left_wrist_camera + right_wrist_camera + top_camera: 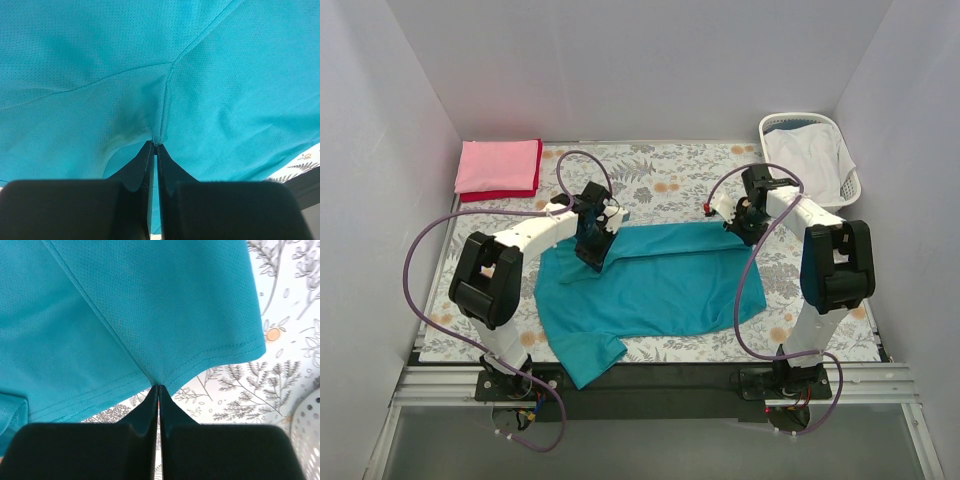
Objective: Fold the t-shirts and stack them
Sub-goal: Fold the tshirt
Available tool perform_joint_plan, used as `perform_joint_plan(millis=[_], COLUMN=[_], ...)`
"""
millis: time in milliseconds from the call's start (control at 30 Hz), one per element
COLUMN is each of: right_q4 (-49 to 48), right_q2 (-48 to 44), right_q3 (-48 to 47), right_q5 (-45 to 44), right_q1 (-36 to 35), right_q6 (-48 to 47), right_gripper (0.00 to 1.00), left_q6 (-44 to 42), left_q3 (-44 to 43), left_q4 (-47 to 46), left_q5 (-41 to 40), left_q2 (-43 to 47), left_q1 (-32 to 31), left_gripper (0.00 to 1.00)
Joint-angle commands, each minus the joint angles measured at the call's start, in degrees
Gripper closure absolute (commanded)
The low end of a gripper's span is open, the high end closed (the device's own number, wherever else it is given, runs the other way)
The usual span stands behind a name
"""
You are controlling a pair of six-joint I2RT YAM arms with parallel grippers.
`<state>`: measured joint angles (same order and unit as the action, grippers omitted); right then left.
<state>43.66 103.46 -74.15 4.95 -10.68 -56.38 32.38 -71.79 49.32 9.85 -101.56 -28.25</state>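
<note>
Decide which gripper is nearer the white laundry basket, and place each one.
Right. The right gripper, shut on the teal t-shirt's far-right edge, sits just left of the basket; the left gripper holds a fold in its left part, much farther away.

Robot lab test cell, not a home. Plain white panel walls (650,70) box in three sides. Left arm (485,275) and right arm (835,260) are bolted by a metal rail (660,390), with purple cables (407,270) looping loose. Floral cloth (660,180) covers the table. Laundry props: teal t-shirt (660,285), folded shirts (498,165), white basket (800,118).
</note>
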Motion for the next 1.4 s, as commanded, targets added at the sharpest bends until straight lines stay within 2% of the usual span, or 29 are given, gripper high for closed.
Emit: perform_joint_plan(millis=[0,400,433,500,567,600,733,967,1300,1367], right_q4=[2.3,2.3,2.3,2.3,2.3,2.2,2.3,2.4,2.1,2.2], right_q2=[-2.0,-1.3,-1.4,-1.3,-1.2,-1.0,-0.5,0.3,3.3,4.1], right_q3=[2.2,3.7,3.8,3.8,3.8,3.6,2.9,1.8,0.5,0.5], right_q5=[0.8,2.4,2.4,2.4,2.7,2.9,3.2,3.8,3.2,2.9], right_q1=[-0.3,-0.6,-0.7,-0.7,-0.7,-0.8,-1.3,-1.6,-1.8,-1.7], right_q6=[-2.3,-2.0,-1.9,-1.8,-1.4,-1.3,-0.7,0.2,1.4,1.4], right_gripper=[0.99,0.99,0.99,0.99,0.99,0.99,0.99,0.99,0.99,0.99], left_q6=[-0.5,-0.5,-0.7,-0.7,-0.7,-0.6,-1.0,-2.7,0.0,0.1], left_q3=[0.7,2.3,2.1,1.0,-0.4,-2.5,-7.0,-7.8,-12.8,-14.3], left_q4=[0.0,-1.2,-0.7,0.4,0.8,1.0,2.1,-0.5,-6.7,-6.2], left_q5=[-0.1,-0.6,-0.4,1.1,2.5,3.5,7.5,11.9,13.1,12.9], left_q2=[2.0,1.3,1.2,1.6,3.8,4.4,5.2,0.5,-10.8,-13.8], left_q1=[-0.2,-0.2,-0.2,0.0,0.7,2.1,9.1,23.9,28.2,31.1], left_gripper=[1.00,1.00,0.98,0.85,0.78,0.72,0.66,0.66,0.66,0.66])
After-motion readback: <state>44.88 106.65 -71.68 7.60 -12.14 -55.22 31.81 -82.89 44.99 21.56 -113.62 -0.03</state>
